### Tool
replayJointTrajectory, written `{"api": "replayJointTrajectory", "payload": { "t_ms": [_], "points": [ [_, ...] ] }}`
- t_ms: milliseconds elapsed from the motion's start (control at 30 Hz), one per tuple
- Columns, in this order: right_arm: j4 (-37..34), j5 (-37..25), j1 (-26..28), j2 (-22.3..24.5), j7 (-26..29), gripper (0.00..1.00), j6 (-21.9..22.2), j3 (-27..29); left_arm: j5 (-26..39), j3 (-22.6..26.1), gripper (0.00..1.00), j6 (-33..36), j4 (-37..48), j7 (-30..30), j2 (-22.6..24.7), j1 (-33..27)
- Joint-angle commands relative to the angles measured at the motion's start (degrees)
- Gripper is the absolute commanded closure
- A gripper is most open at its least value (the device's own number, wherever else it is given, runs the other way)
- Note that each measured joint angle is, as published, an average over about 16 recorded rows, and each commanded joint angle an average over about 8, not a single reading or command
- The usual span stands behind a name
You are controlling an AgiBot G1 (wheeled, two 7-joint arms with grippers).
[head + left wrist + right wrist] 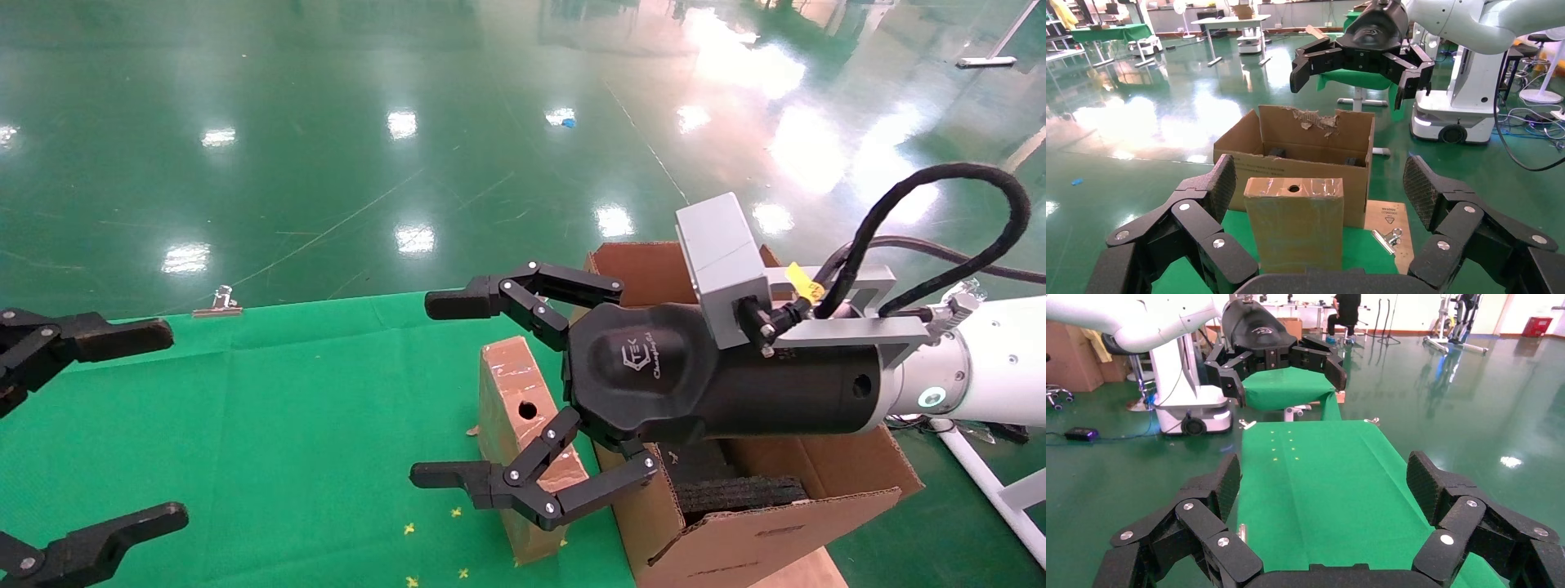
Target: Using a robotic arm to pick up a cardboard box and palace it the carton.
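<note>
Probably light and stiff but tape-slick, the cardboard box [523,425] sits below your right gripper's [449,392] spread jaws; pinch its broad faces.

A logo with the letters "TEK" and a cursive line beneath, too small to be read, is printed in grey on the black housing just behind the fingers of the right gripper [441,392]. No other text can be read.

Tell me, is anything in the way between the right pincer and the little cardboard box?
Nothing visible is. The right pincer hangs open above the upright cardboard box, fingers either side. The carton sits right beside it.
</note>
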Motion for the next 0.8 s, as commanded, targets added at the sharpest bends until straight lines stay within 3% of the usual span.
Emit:
{"api": "replayJointTrajectory", "payload": {
  "t_ms": [33,567,800],
  "points": [
    [0.0,0.0,0.0,0.0,0.0,0.0,0.0,0.0,0.0,0.0,0.0,0.0,0.0,0.0,0.0,0.0],
    [0.1,-1.1,0.4,0.0,0.6,0.0,0.1,-0.6,0.0,0.0,0.0,0.0,0.0,0.0,0.0,0.0],
    [2.3,-11.8,5.7,-1.3,5.2,0.0,-0.4,-6.2,0.0,0.1,0.0,0.0,0.1,0.1,0.0,0.0]
  ]
}}
